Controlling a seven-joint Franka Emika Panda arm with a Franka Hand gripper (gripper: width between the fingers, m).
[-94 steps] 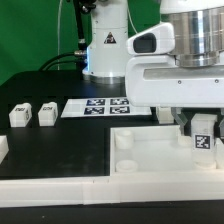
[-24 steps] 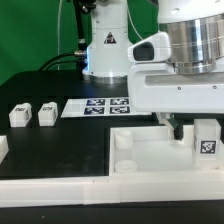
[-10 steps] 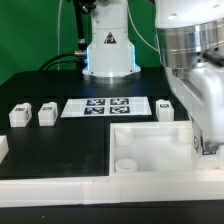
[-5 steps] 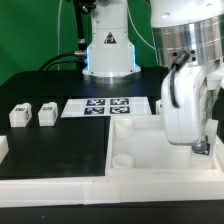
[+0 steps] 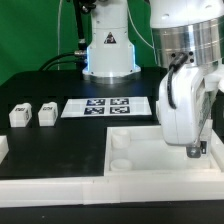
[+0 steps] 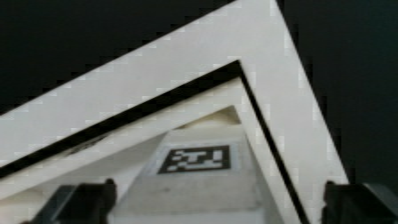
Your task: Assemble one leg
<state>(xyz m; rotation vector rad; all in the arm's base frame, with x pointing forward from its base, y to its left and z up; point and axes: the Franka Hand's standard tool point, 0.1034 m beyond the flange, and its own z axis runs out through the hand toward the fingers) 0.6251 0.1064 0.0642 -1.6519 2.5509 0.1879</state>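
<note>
In the wrist view a leg (image 6: 199, 185), a white block with a black-and-white marker on the face towards the camera, stands between my two dark fingertips (image 6: 82, 203). My gripper (image 6: 217, 208) straddles it with the jaws part open, a thin dark gap on one side. In the exterior view my gripper (image 5: 198, 150) is tilted and low over the right part of the white tray (image 5: 140, 168). The hand hides part of this leg there. Two more legs (image 5: 19, 115) (image 5: 46, 114) stand at the exterior view's left.
The marker board (image 5: 100, 106) lies behind the tray. The tray has round sockets (image 5: 120, 142) near its left wall. A white part (image 5: 3, 148) sits at the exterior view's left edge. The arm's white base (image 5: 108, 50) stands at the back.
My gripper let go of the leg in the tray's right corner, lifted, turned about its axis and came back down over the leg, tilted. In the last half second it sank slightly.
</note>
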